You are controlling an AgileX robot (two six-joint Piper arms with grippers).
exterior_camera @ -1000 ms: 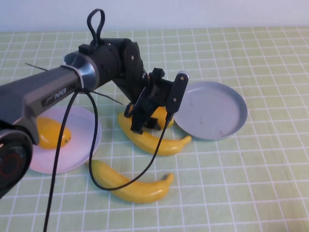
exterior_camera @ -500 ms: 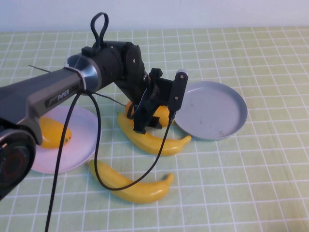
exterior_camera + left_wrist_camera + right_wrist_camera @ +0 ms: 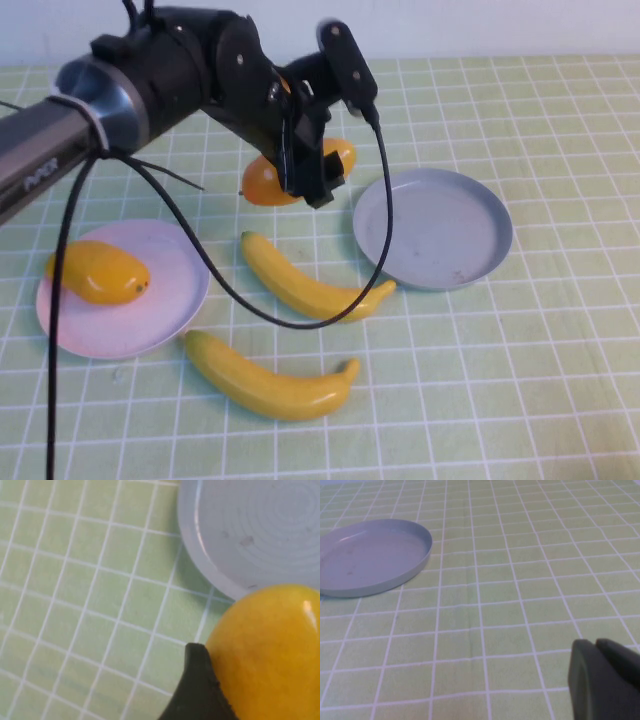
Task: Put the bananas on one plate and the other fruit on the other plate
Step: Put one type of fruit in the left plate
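My left gripper is shut on an orange-yellow mango and holds it in the air above the table, left of the grey-blue plate. In the left wrist view the mango sits against one black finger, with the grey-blue plate beyond it. A second mango lies on the pink plate at the left. Two bananas lie on the cloth, one between the plates and one nearer the front. My right gripper is shut, low over bare cloth, and is out of the high view.
A green checked cloth covers the table. The left arm's black cable hangs down across the middle banana. The grey-blue plate holds nothing and shows far off in the right wrist view.
My left gripper has risen from beside the middle banana and lifted the mango off the cloth, up and slightly back. The bananas and plates have not moved.
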